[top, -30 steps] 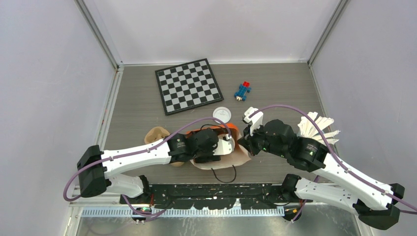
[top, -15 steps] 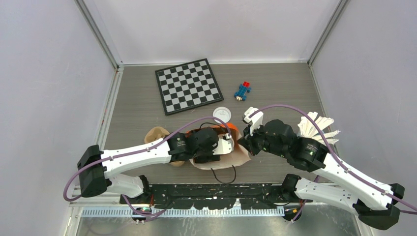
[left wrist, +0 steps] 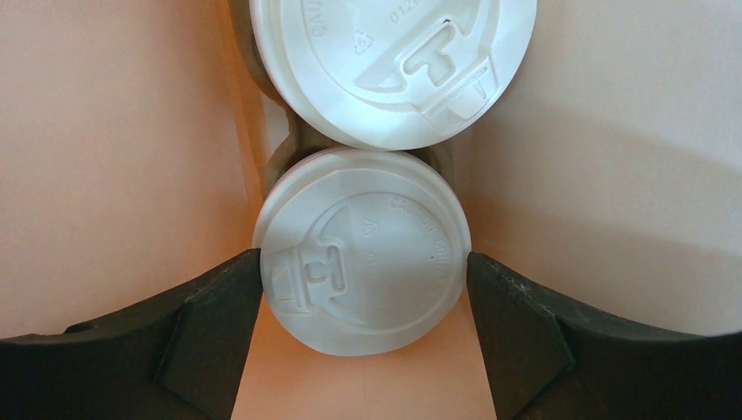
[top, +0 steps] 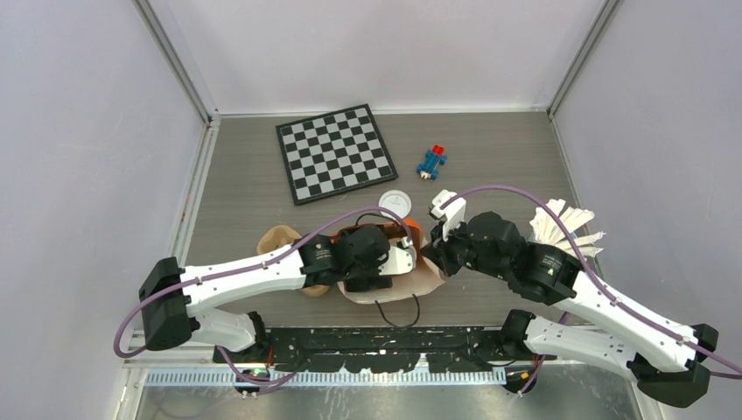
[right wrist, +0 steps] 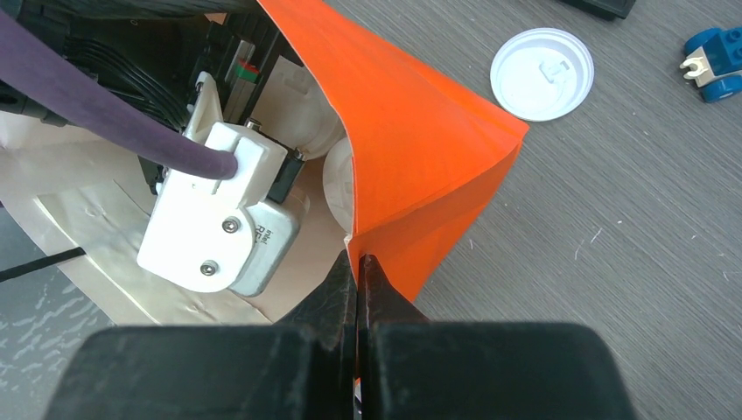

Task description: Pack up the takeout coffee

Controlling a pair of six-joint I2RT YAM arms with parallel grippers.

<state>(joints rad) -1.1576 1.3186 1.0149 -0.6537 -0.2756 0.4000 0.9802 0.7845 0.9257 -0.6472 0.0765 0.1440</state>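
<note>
In the left wrist view I look down into an orange paper bag [left wrist: 114,157] at two takeout coffee cups with white lids. The near cup [left wrist: 385,289] sits between my left gripper's [left wrist: 364,259] black fingers [left wrist: 210,324], which stand wide at the lid's rim on either side. The far cup [left wrist: 394,61] touches it from behind. My right gripper [right wrist: 360,262] is shut on the bag's [right wrist: 411,149] upper edge, holding the mouth open. From above, the left wrist [top: 372,254] covers the bag's opening, so the cups are hidden in that view.
A loose white lid [top: 395,202] lies just beyond the bag. A chessboard [top: 335,153] and a blue and red toy [top: 431,162] lie farther back. A tan pulp tray [top: 278,238] lies to the left, and pale fanned sticks [top: 564,226] to the right. A black cable [top: 398,311] loops near the front edge.
The left wrist has stayed in place over the bag. The right arm still holds the bag's edge in the same place.
</note>
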